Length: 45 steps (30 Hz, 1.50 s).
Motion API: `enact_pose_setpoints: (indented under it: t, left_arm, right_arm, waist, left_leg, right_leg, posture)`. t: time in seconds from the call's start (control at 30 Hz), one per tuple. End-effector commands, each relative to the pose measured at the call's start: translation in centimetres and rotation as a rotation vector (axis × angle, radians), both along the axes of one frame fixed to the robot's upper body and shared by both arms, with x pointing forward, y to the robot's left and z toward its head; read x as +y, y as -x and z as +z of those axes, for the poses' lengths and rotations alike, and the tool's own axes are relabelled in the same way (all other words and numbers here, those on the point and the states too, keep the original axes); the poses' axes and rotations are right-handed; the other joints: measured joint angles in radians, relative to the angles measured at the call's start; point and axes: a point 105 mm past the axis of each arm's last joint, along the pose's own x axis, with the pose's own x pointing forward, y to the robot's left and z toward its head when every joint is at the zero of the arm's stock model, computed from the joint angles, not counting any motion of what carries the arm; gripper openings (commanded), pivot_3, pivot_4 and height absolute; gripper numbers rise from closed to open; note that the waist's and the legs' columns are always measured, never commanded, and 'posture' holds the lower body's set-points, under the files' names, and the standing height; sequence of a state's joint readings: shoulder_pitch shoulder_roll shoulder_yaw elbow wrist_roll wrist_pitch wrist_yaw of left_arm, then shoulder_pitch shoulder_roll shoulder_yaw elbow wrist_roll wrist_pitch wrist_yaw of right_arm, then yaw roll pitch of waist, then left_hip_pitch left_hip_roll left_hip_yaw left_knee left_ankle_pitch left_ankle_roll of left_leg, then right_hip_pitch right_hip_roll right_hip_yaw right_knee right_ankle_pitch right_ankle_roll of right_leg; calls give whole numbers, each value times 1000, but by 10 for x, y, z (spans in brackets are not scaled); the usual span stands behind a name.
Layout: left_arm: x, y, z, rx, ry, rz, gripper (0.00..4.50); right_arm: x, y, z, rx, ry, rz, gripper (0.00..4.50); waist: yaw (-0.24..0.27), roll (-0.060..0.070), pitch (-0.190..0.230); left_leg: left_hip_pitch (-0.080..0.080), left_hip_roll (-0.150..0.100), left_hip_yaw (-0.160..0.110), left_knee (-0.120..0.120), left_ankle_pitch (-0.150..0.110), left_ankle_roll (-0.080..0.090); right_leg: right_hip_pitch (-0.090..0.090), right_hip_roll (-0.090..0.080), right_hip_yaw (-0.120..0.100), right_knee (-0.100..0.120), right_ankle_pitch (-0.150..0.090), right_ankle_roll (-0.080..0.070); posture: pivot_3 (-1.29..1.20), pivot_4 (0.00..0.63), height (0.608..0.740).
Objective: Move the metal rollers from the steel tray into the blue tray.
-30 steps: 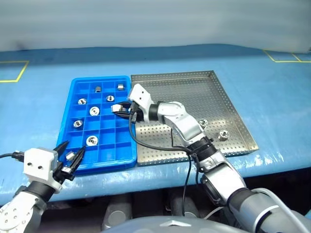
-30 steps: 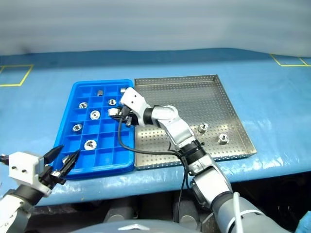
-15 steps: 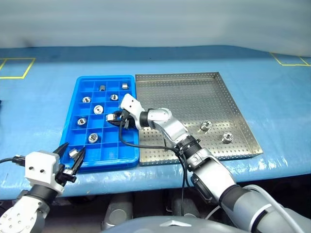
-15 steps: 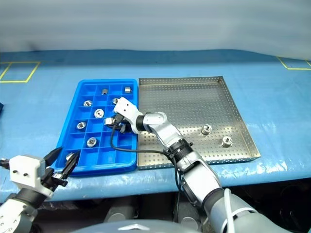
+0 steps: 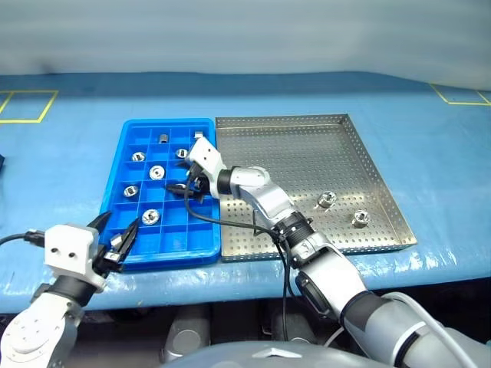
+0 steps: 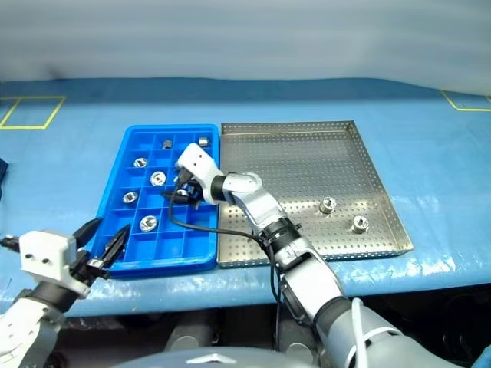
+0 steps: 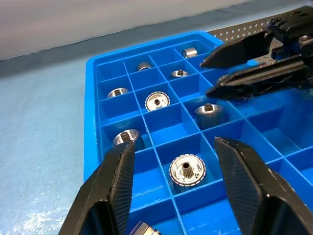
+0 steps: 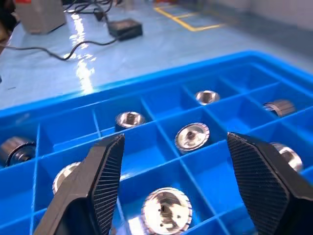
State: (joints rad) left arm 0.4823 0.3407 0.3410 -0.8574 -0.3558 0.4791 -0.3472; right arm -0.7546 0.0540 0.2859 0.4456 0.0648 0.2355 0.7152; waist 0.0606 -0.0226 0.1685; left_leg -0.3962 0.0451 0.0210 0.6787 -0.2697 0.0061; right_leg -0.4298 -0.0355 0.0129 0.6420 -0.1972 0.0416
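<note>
The blue tray [image 5: 113,175] lies left of the steel tray [image 5: 307,153], their sides touching. Several metal rollers [image 5: 157,172] sit in separate compartments of the blue tray, and two metal rollers [image 5: 327,201] lie on the steel tray's right front part. My right gripper [image 5: 184,188] hangs open above the middle of the blue tray. Directly below its spread fingers [image 8: 98,176] a roller [image 8: 166,213] rests in a compartment. My left gripper [image 5: 120,222] stands open and holds nothing at the blue tray's front left corner, above a toothed roller [image 7: 187,170].
Both trays lie on a blue-covered table whose front edge runs just behind my left gripper. Yellow tape marks [image 5: 23,107] show at the far left and far right. A black cable [image 5: 230,224] loops from my right wrist over the trays' seam.
My right gripper has gone from shut to open, and the roller it held now lies in a compartment beneath it. My left gripper has risen slightly toward the tray. The camera shifted.
</note>
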Motion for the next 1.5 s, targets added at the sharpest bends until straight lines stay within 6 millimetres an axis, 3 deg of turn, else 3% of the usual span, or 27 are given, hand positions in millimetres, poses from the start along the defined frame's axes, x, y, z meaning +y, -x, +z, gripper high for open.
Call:
enact_pose_setpoints:
  t: [0.03, 0.23, 0.4, 0.5, 0.63, 0.8, 1.03, 1.5]
  left_arm:
    - [-24, -15, 3, -21, 27, -103, 2808]
    - [-57, -66, 16, -126, 46, -218, 2808]
    - [-93, -99, 8, -85, 52, -364, 2808]
    - [-109, -111, 5, -72, 60, -420, 2808]
    - [-116, -111, 5, -77, 62, -455, 2808]
    - [-107, -107, -1, -60, 45, -428, 2808]
    - [-100, -101, -5, -48, 58, -395, 2808]
    - [-86, -98, -5, -43, 31, -349, 2808]
  right_arm:
    - [-40, 4, 14, -80, 30, -76, 3538]
    - [-146, -8, 12, -157, 255, -458, 3538]
    - [-185, -5, 7, -94, 258, -615, 3538]
    - [-192, -7, -10, -17, 233, -667, 3538]
    - [-195, -11, -24, 45, 191, -713, 3538]
    - [-216, -22, -40, 34, 255, -852, 3538]
    - [-221, -25, -49, 72, 241, -883, 3538]
    - [-230, -8, -83, 259, 319, -987, 3538]
  waist:
    - [4, 0, -1]
    - [-19, 2, 1]
    - [-73, 3, 0]
    - [-104, 3, 0]
    - [-139, 3, 0]
    - [-145, 3, 0]
    - [-138, 3, 0]
    - [-125, 2, -1]
  left_leg:
    - [0, -1, 0, 0, 0, 0]
    - [0, -2, 1, 1, 1, -1]
    - [1, 0, 1, 0, 1, -1]
    - [1, 0, 1, 1, 1, -1]
    - [1, 1, 2, 1, 1, -1]
    - [1, 1, 2, 0, 0, 0]
    - [1, 1, 3, 1, 0, 0]
    - [1, 1, 2, 1, 0, 0]
  right_leg:
    - [0, -1, 0, 0, 0, 0]
    - [0, -1, 1, 0, 1, 1]
    - [0, 3, 4, 1, 1, 1]
    - [0, 4, 6, 0, 2, 2]
    - [-1, 5, 7, 0, 5, 1]
    - [-1, 5, 8, 0, 7, 5]
    - [-1, 5, 8, 0, 7, 7]
    - [0, 5, 8, 0, 4, 3]
  posture:
    - [159, 150, 740]
    - [28, 150, 740]
    - [-97, 150, 740]
    - [-132, 150, 740]
    - [-135, 150, 740]
    - [-108, 150, 740]
    - [-83, 150, 740]
    - [-80, 150, 740]
